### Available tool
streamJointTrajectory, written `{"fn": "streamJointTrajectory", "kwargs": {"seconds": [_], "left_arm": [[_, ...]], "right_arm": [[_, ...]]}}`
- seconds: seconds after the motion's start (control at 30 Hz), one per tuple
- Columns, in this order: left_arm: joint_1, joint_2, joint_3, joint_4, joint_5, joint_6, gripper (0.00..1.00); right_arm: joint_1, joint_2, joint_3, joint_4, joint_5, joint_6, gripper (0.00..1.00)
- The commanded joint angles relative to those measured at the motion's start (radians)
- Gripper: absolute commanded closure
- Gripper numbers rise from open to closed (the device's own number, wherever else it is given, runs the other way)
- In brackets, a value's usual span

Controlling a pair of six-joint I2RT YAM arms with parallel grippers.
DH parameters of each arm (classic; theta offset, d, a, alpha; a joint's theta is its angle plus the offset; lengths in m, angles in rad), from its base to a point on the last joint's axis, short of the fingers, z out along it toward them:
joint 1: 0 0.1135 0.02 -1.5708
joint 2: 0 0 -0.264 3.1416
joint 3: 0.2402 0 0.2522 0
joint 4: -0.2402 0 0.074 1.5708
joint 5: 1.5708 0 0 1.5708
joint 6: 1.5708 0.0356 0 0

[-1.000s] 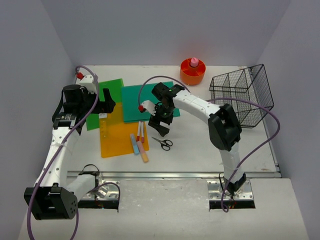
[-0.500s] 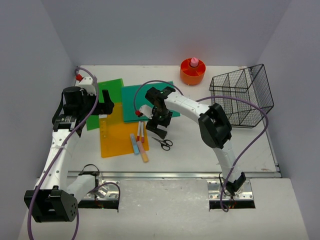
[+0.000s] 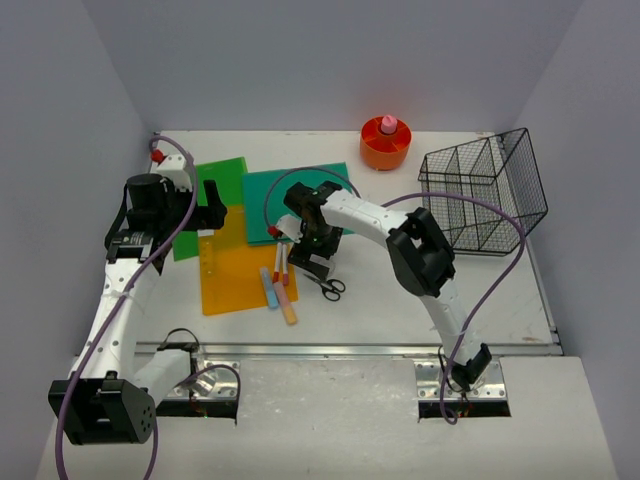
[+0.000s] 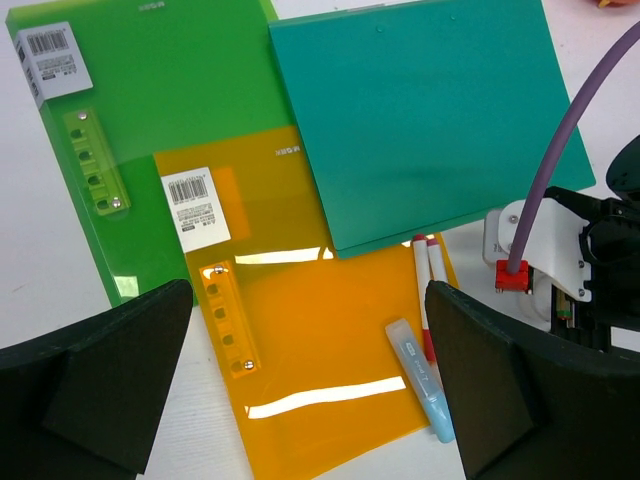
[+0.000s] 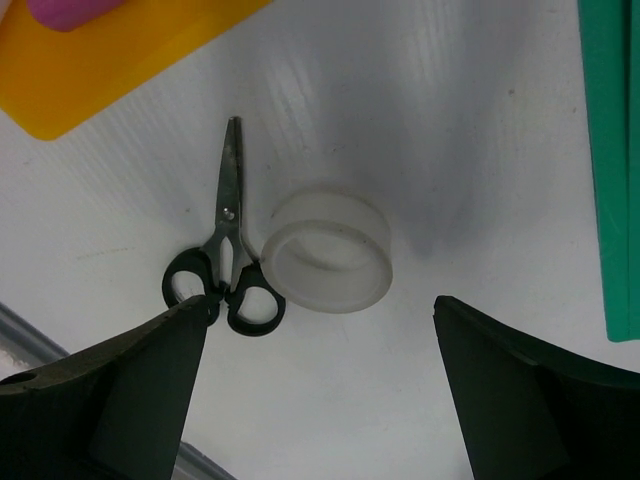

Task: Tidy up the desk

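A white desk (image 3: pixel 480 290) fills the scene between pale lavender walls, with a metal rail (image 3: pixel 350 349) along its near edge where we see the two arms bolted. At the left, the left gripper (image 3: pixel 214 212) hangs above a spread of folders, its fingers (image 4: pixel 100 385) wide apart and holding nothing. Beneath it lies a green folder (image 3: pixel 228 178) at the far left. An orange folder (image 3: pixel 240 275) overlaps the green one's near right part, and a teal folder (image 3: pixel 262 205) to the right overlaps the orange one's far corner. On the orange folder's right edge we find two red-and-white markers (image 3: pixel 280 262) side by side. Just nearer are a blue highlighter (image 3: pixel 269 287) and a peach-coloured one (image 3: pixel 287 306). To their right, the right gripper (image 3: pixel 313 263) hovers over bare desk with its fingers (image 5: pixel 130 400) spread and empty. Straight below it are black-handled scissors (image 5: pixel 228 250) lying shut beside a pale roll of tape (image 5: pixel 328 250). They lie so close that we cannot tell whether the handles touch the roll. At the far edge, right of centre, stands an orange tub (image 3: pixel 385 150) with a pink top (image 3: pixel 387 125). At the far right sits a black wire basket (image 3: pixel 485 190) divided into compartments, well apart from the rest.
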Motion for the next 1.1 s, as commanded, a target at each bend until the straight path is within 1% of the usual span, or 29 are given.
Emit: {"fn": "streamJointTrajectory", "kwargs": {"seconds": [0.0, 0.23, 0.27, 0.33, 0.4, 0.43, 0.5, 0.57, 0.6, 0.7, 0.77, 0.9, 0.97, 1.0, 1.07], "left_arm": [[0.001, -0.024, -0.011, 0.049, -0.012, -0.007, 0.0], [0.001, -0.027, -0.014, 0.046, -0.018, -0.007, 0.0], [0.001, -0.027, -0.017, 0.045, -0.019, -0.007, 0.0], [0.001, -0.027, -0.02, 0.045, -0.021, -0.008, 0.0], [0.003, -0.03, -0.021, 0.046, -0.022, -0.007, 0.0], [0.001, -0.03, -0.023, 0.046, -0.023, -0.007, 0.0], [0.001, -0.03, -0.024, 0.047, -0.023, -0.009, 0.0], [0.002, -0.029, -0.023, 0.049, -0.024, -0.007, 0.0], [0.001, -0.026, -0.021, 0.049, -0.02, -0.007, 0.0], [0.002, -0.016, -0.012, 0.051, -0.012, -0.001, 0.0], [0.003, -0.011, -0.004, 0.052, -0.005, 0.003, 0.0], [0.002, 0.002, 0.018, 0.058, 0.01, 0.007, 0.0], [0.003, 0.011, 0.031, 0.063, 0.015, 0.007, 0.0], [0.003, 0.017, 0.037, 0.064, 0.017, 0.005, 0.0], [0.002, 0.024, 0.043, 0.066, 0.02, 0.001, 0.0]], "right_arm": [[0.017, 0.027, 0.04, 0.047, 0.051, 0.032, 0.07], [0.022, 0.071, 0.04, 0.058, 0.066, 0.031, 0.12], [0.021, 0.076, 0.039, 0.064, 0.067, 0.03, 0.15], [0.021, 0.08, 0.037, 0.07, 0.067, 0.028, 0.25], [0.021, 0.083, 0.039, 0.067, 0.063, 0.026, 0.36], [0.021, 0.082, 0.037, 0.063, 0.059, 0.025, 0.44], [0.022, 0.066, 0.025, 0.061, 0.048, 0.021, 0.63], [0.022, 0.039, 0.011, 0.06, 0.032, 0.018, 0.75], [0.021, 0.021, 0.008, 0.056, 0.028, 0.015, 0.79], [0.009, -0.026, 0.008, 0.04, -0.009, 0.011, 0.85], [-0.001, -0.065, 0.006, 0.039, -0.03, 0.008, 0.87], [-0.067, -0.198, -0.021, 0.113, -0.071, 0.034, 0.95], [-0.136, -0.251, -0.04, 0.205, -0.093, 0.075, 1.0], [-0.156, -0.284, -0.063, 0.235, -0.097, 0.109, 1.0], [-0.226, -0.324, -0.122, 0.376, -0.097, 0.155, 1.0]]}}
